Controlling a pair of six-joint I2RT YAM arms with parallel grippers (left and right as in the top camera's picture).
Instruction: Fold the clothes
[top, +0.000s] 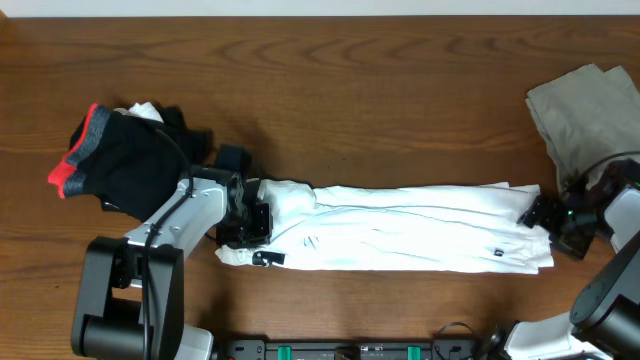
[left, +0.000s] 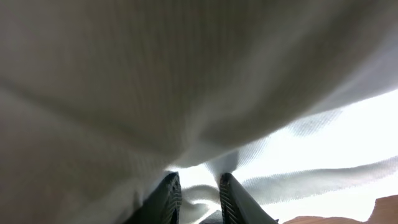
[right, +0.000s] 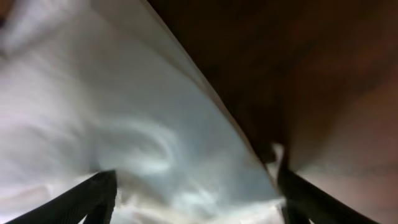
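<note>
The clothes, a white T-shirt (top: 420, 230), lie folded into a long narrow strip across the table, with a small black patch (top: 497, 252) near the right end. My left gripper (top: 250, 220) sits at the strip's left end, shut on a bunched fold of the cloth. In the left wrist view the white fabric (left: 186, 81) fills the frame and is pinched between the fingers (left: 168, 196). My right gripper (top: 537, 213) is at the right end. Its fingers (right: 93, 196) stand wide apart over the white cloth (right: 124, 124), gripping nothing.
A black garment with red and grey trim (top: 120, 155) lies heaped at the left, behind the left arm. An olive folded garment (top: 585, 110) rests at the back right, close to the right arm. The wooden table (top: 350, 90) stretches behind the shirt.
</note>
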